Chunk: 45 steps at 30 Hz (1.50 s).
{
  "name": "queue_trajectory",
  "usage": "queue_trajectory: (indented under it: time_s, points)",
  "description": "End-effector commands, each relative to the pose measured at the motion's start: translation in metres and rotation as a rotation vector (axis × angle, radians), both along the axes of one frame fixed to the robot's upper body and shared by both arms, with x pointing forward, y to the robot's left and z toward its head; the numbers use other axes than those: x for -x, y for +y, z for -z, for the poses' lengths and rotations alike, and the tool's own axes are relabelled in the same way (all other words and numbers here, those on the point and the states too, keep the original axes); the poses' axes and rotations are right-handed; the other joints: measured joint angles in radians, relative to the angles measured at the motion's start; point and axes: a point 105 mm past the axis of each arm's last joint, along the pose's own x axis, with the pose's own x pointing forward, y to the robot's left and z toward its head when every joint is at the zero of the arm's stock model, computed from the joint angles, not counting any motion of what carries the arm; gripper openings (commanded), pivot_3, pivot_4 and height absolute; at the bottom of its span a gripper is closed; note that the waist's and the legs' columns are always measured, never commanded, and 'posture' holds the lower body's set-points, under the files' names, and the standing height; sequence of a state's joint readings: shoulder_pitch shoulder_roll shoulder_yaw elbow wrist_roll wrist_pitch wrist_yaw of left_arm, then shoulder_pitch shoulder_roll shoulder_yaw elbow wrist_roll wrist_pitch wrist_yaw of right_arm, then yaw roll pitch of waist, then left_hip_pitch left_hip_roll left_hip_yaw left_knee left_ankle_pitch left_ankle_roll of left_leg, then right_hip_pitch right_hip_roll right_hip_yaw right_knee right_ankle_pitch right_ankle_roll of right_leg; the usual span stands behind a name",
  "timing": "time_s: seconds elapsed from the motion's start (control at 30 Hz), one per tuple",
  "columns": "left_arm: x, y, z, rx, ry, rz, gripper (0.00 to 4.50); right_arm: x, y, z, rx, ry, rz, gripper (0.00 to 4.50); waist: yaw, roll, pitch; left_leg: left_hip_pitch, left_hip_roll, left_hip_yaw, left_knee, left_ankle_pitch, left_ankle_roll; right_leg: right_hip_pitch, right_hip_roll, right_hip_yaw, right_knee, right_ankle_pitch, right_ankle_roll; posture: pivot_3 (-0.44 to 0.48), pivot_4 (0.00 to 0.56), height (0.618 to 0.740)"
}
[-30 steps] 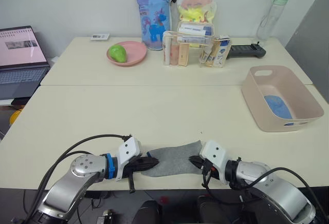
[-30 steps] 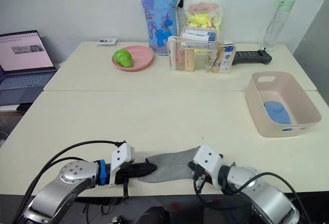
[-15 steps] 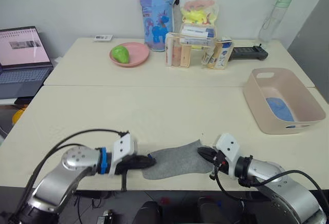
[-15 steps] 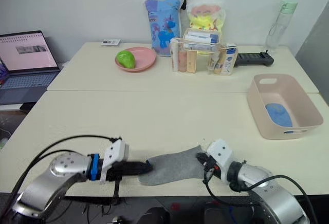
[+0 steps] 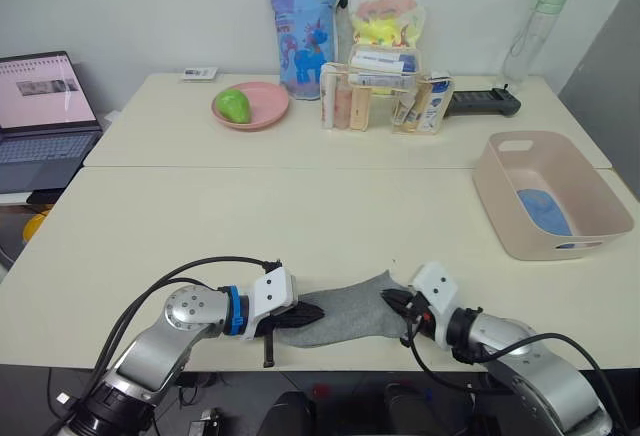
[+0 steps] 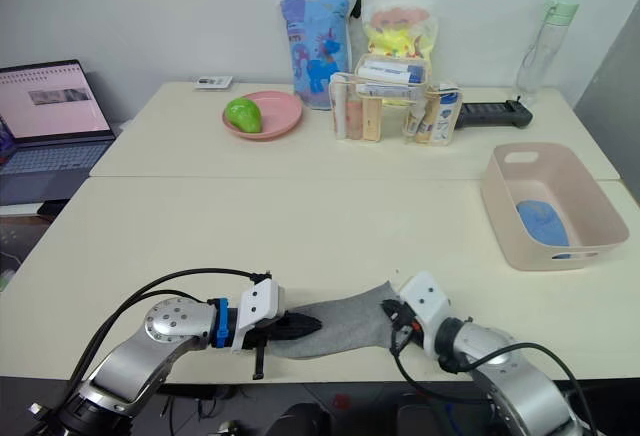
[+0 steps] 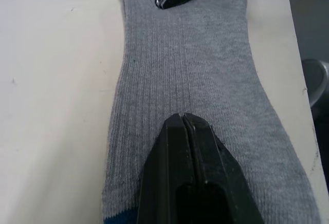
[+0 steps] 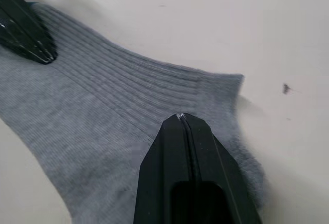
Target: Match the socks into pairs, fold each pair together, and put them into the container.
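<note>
**Claws closed on grey sock at near table edge**

Left claw (image 5: 310, 312) lies low on the table (image 5: 300, 216) at the near edge, pointing toward 3 o'clock. Its two black fingers (image 7: 184, 131) are pressed together with no gap between them, and their tips rest on top of the grey sock (image 5: 345, 309) near its toe end. The left wrist view does not show whether any fabric is pinched between the tips.

Right claw (image 5: 391, 301) lies at the opposite end of the sock, pointing toward 9 o'clock. Its fingers (image 8: 182, 131) are likewise pressed together, tips resting on the ribbed cuff end. Whether cloth is caught between them cannot be told.

Grey sock: flat on the table, stretched between the two claws, cuff end toward 3 o'clock and slightly farther from the edge than the toe end. A dark blue band shows at the toe edge in the left wrist view.

Tub (image 5: 600, 241): pale pink, at 2 o'clock from the sock, well apart from it, near the right edge of the table. A light blue sock bundle (image 5: 543, 208) lies on its floor.

Back of the table, at 12 o'clock:
- round pink plate (image 5: 262, 111) holding a green fruit (image 5: 234, 105);
- clear organiser (image 5: 375, 96) with bottles;
- blue printed bag (image 5: 301, 40) and a yellow bag (image 5: 385, 21) behind the organiser;
- clear bottle (image 5: 530, 34) with a green cap toward 1 o'clock.

Laptop (image 5: 42, 116): open, at 10 o'clock, off the table's left side.
</note>
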<state>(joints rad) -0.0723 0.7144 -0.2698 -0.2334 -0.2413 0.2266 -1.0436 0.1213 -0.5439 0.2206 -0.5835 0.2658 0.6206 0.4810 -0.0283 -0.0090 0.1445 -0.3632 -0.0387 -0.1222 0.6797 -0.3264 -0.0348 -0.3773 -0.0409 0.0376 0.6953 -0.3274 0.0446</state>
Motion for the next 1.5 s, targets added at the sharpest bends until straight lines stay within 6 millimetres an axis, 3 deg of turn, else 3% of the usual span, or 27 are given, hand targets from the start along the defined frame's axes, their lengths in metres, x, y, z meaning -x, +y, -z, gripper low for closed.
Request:
queue_trajectory:
  time_s: [0.03, 0.1, 0.17, 0.3, 0.47, 0.63, 0.7, 0.9, 1.03, 1.37, 1.5]
  points:
    - [-0.001, 0.002, 0.004, -0.003, 0.004, -0.001, 0.0, 0.002, -0.009, -0.008, 0.0, -0.052, 0.001, 0.02, 0.0, 0.0, 0.0, 0.0, 0.0, 0.0, 0.0, 0.0, 0.0, 0.0, 0.0, 0.0, 0.0, 0.0, 0.0, 0.0, 0.15, 0.703]
    - [0.001, -0.001, 0.002, 0.012, -0.005, 0.016, 0.0, 0.008, -0.006, -0.032, -0.183, -0.051, 0.035, 0.19, 0.0, 0.0, 0.0, 0.0, 0.0, 0.0, 0.0, 0.0, 0.0, 0.0, 0.0, 0.0, 0.0, 0.0, 0.0, 0.0, 0.15, 0.703]
    - [0.002, -0.001, 0.002, 0.013, -0.009, 0.029, 0.0, 0.012, -0.009, -0.041, -0.259, -0.039, 0.057, 0.59, 0.0, 0.001, 0.001, 0.0, 0.0, -0.001, 0.0, 0.0, 0.0, 0.0, 0.0, -0.001, 0.0, 0.0, 0.0, 0.0, 0.15, 0.703]
    - [0.003, -0.002, 0.003, 0.02, -0.011, 0.036, 0.0, 0.007, -0.023, -0.031, -0.225, -0.006, 0.146, 1.95, 0.0, 0.001, 0.001, 0.0, 0.0, -0.001, 0.0, 0.0, 0.0, 0.001, 0.0, 0.0, 0.0, 0.0, 0.0, 0.0, 0.15, 0.703]
    - [0.006, -0.003, 0.004, 0.03, -0.021, 0.045, 0.0, 0.005, -0.015, -0.008, -0.137, 0.055, 0.143, 3.67, -0.001, 0.001, 0.001, 0.0, 0.0, -0.001, 0.0, 0.0, 0.0, 0.0, 0.0, 0.0, 0.0, 0.0, 0.0, 0.0, 0.15, 0.703]
    - [0.004, -0.002, 0.002, 0.042, -0.035, 0.031, 0.0, 0.006, -0.01, 0.006, -0.062, 0.064, 0.125, 3.67, -0.001, 0.001, 0.001, 0.0, 0.0, -0.001, 0.0, 0.0, 0.0, 0.0, 0.0, 0.0, 0.0, 0.0, 0.0, 0.0, 0.15, 0.703]
    - [0.002, -0.002, -0.001, 0.051, -0.051, 0.024, 0.0, 0.008, -0.004, 0.002, -0.01, 0.005, 0.066, 3.28, -0.001, 0.001, 0.001, 0.001, 0.0, -0.001, 0.0, 0.0, 0.0, 0.0, 0.0, 0.0, 0.0, 0.0, 0.0, 0.0, 0.15, 0.703]
    - [-0.004, -0.002, -0.009, 0.053, -0.112, 0.036, 0.0, 0.01, 0.0, -0.01, 0.032, -0.1, 0.003, 1.42, -0.001, 0.001, 0.001, 0.0, 0.0, -0.001, 0.0, 0.0, 0.0, 0.0, 0.0, -0.001, 0.0, 0.0, 0.0, 0.0, 0.15, 0.703]
    - [-0.013, -0.012, -0.025, 0.11, -0.116, 0.032, 0.0, 0.004, -0.017, -0.013, -0.007, -0.083, 0.102, 0.05, 0.001, 0.001, 0.002, 0.0, 0.0, -0.001, 0.0, 0.0, 0.0, 0.0, 0.0, -0.001, 0.0, 0.0, 0.001, 0.0, 0.15, 0.703]
    - [-0.028, -0.047, -0.036, 0.166, -0.123, 0.099, 0.0, -0.002, -0.061, -0.03, -0.059, -0.064, 0.268, 0.05, 0.001, 0.001, 0.002, 0.0, 0.0, -0.001, 0.0, 0.0, 0.0, 0.001, 0.001, -0.001, 0.0, 0.0, 0.0, 0.0, 0.15, 0.703]
    - [-0.032, -0.061, -0.027, 0.143, -0.109, 0.135, 0.0, 0.006, -0.054, -0.05, -0.131, -0.048, 0.214, 0.05, -0.001, 0.001, 0.002, 0.0, 0.0, -0.001, 0.0, 0.0, 0.0, 0.0, 0.001, 0.0, 0.001, 0.0, 0.001, 0.0, 0.15, 0.703]
